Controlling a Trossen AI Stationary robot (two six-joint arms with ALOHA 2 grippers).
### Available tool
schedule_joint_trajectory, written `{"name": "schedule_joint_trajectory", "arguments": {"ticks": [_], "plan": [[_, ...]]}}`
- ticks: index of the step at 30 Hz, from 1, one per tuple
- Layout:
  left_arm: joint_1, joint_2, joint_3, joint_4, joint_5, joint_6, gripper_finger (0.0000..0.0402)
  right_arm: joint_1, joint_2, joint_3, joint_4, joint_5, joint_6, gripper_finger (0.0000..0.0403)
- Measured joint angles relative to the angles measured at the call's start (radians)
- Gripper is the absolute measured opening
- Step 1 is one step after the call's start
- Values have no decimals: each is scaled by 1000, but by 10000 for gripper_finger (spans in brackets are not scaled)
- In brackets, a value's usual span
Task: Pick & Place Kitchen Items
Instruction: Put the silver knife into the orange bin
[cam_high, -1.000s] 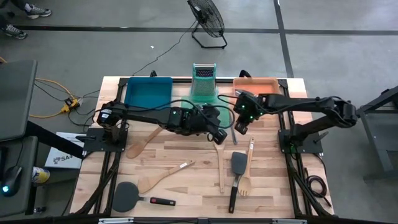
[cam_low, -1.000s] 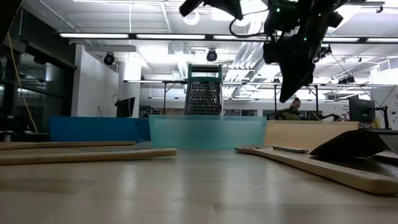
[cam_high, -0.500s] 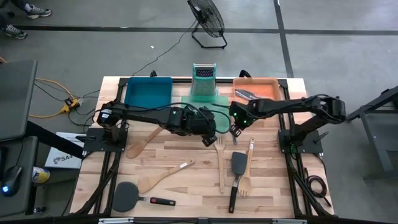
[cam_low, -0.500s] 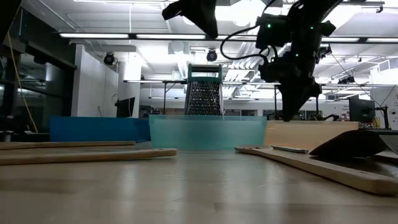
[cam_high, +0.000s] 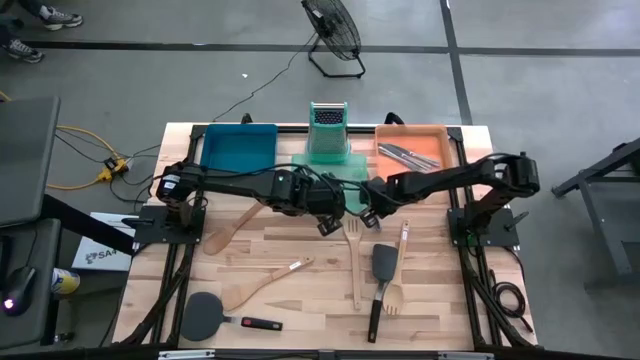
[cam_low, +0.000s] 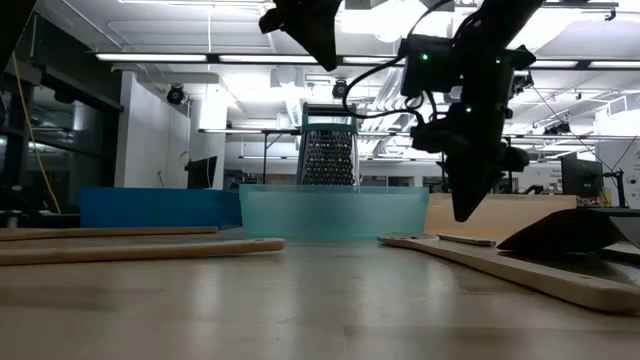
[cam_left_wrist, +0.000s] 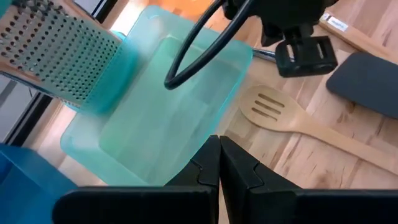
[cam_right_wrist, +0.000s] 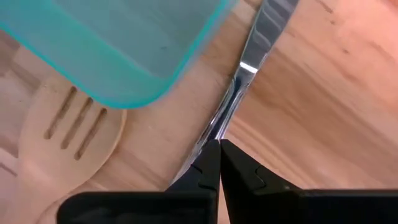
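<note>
Holding silver cutlery: orange tray | green tray: grater | blue tray | both arms' jaws closed, empty

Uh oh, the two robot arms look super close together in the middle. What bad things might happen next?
1. The left end effector and right end effector sit shut and close beside each other near the green tray; they might bump.
2. The right end effector hangs just over a silver knife lying by the tray's corner; shut, it may shove the knife rather than grasp it.
3. The slotted wooden spatula lies nearby and might get knocked.
</note>
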Motion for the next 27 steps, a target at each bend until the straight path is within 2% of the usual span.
{"name": "schedule_joint_trajectory", "arguments": {"ticks": [14,27], "plan": [[0,0,0,-34,20,44,0,89,52,0,9,45,175,3],[-1,0,0,-51,20,54,0,151,64,0,-7,71,259,3]]}}
